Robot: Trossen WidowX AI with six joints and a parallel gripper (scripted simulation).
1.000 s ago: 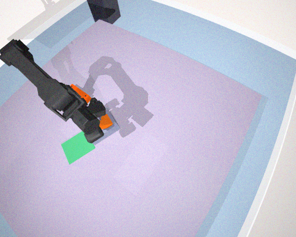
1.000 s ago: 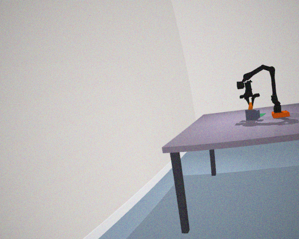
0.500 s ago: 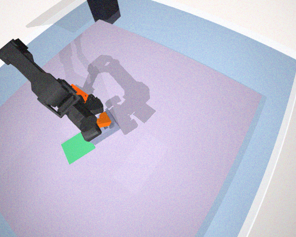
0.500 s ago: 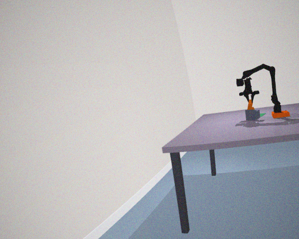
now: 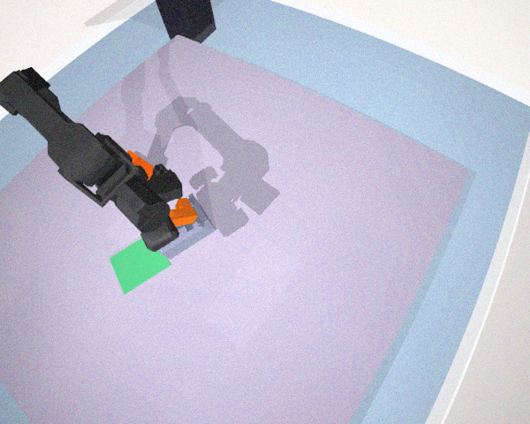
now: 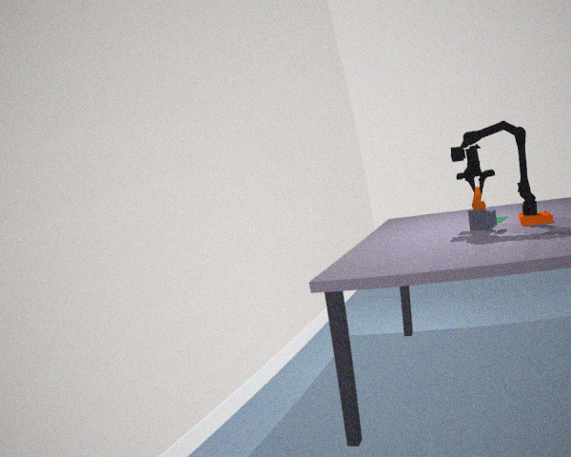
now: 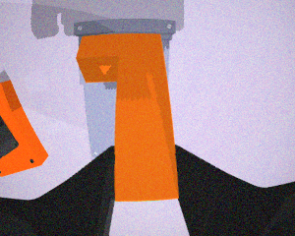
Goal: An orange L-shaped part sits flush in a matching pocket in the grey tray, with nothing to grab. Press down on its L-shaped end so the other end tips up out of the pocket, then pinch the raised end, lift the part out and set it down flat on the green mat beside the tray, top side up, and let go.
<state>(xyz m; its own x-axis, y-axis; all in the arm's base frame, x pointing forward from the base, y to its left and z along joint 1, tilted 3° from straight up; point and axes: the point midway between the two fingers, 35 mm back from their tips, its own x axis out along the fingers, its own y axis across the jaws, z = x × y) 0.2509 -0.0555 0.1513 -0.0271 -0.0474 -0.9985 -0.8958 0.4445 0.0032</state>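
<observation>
The orange L-shaped part (image 5: pixel 185 213) (image 6: pixel 478 200) (image 7: pixel 145 147) is pinched by its straight end between the two fingers. It is tilted steeply, with its L-shaped end lowest. My gripper (image 5: pixel 168 210) (image 6: pixel 478 188) (image 7: pixel 144 152) is shut on it, above the grey tray (image 5: pixel 187 239) (image 6: pixel 482 221) (image 7: pixel 123 27). In the exterior view the part's lower end shows at or just above the tray's top; a small gap or contact cannot be told. The green mat (image 5: pixel 140 267) (image 6: pixel 501 219) lies flat beside the tray and is out of the wrist view.
The arm's orange base (image 5: pixel 140 165) (image 6: pixel 536 219) (image 7: pixel 31 144) stands on the table (image 5: pixel 279 319) (image 6: pixel 399 255), on the mat's side of the tray in the exterior view. The arm's shadow falls beside the tray. The arm covers part of the tray in the top view.
</observation>
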